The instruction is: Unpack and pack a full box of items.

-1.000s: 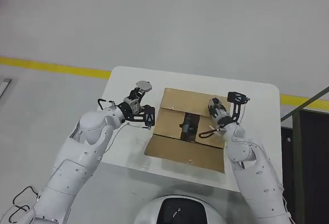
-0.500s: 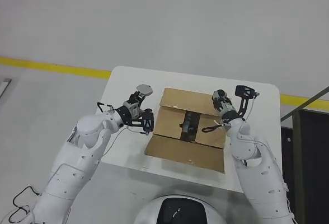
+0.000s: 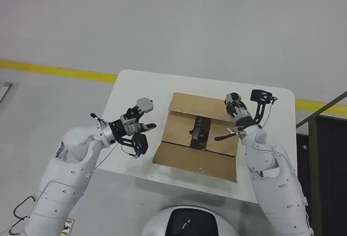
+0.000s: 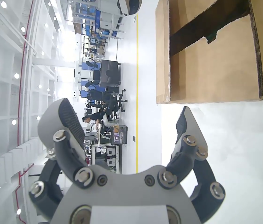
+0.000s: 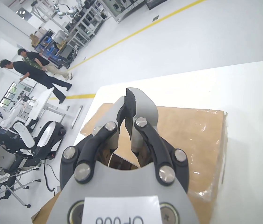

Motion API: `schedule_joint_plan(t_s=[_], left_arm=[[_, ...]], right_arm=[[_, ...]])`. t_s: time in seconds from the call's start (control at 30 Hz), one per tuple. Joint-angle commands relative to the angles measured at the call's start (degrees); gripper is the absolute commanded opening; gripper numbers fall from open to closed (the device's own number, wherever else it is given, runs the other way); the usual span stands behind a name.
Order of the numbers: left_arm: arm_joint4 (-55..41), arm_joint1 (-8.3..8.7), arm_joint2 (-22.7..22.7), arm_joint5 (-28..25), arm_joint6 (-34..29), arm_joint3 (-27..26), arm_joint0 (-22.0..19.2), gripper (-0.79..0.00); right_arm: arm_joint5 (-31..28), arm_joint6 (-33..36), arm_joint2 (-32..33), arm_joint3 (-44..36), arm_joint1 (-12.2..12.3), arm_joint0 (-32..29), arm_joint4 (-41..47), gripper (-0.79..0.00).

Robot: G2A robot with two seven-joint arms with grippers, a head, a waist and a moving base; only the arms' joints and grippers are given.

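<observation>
- A cardboard box (image 3: 185,154) sits mid-frame on a white table (image 3: 132,82), its top flaps nearly shut, with a dark gap (image 3: 200,131) between them.
- The left gripper (image 3: 143,125) hangs over bare tabletop just left of the box, clear of it. Its jaws stand wide apart and hold nothing. In its wrist view (image 4: 124,115), the box (image 4: 215,71) fills the upper right.
- The right gripper (image 3: 231,99) hovers at the box's upper-right corner. In its wrist view (image 5: 125,99), the jaws are narrowed almost to touching, with nothing between them, above the taped flap (image 5: 192,129). Whether they touch the cardboard cannot be told.
- A yellow floor line (image 3: 43,68) runs behind the table.
</observation>
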Motion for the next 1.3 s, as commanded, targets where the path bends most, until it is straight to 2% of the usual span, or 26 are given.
schedule_joint_plan(t_s=[0.0,0.13,0.3,0.43,0.63,0.7,0.9,1.27], left_arm=[[-0.01,0.0,0.0,0.0,0.01,0.0,0.0,0.0],[1.39,0.19,0.43,1.76,0.97,-1.22,0.58,0.0],[1.41,1.54,-2.56,1.26,8.76,-0.06,2.19,0.0],[4.73,2.89,-4.78,0.98,14.2,-0.01,4.4,0.0],[8.08,4.29,-6.16,1.36,18.07,-0.8,8.7,0.0],[11.08,4.72,-5.42,2.46,19.83,-1.33,9.97,0.0],[7.96,4.61,-2.61,3.38,20.27,-1.01,10.84,0.0],[3.58,2.53,8.06,8.49,18.48,3.65,3.98,0.0]], right_arm=[[0.05,-0.25,-0.12,0.07,-0.02,0.01,0.37,-0.785],[0.03,-0.2,-0.65,0.49,0.01,0.06,-0.16,-0.785],[-0.04,-0.07,-0.57,0.68,0.08,-0.23,0.16,-0.785],[-0.2,0.18,-0.35,0.65,0.18,-0.3,0.29,-0.785],[-0.74,0.56,0.2,0.95,0.36,-0.09,0.52,-0.785],[-0.84,0.59,0.26,1.04,0.4,-0.05,0.58,-0.785],[-1.28,0.8,0.56,0.83,0.56,0.03,0.69,-0.785],[0.0,0.85,2.28,-0.98,1.08,-1.35,-1.22,-0.785]])
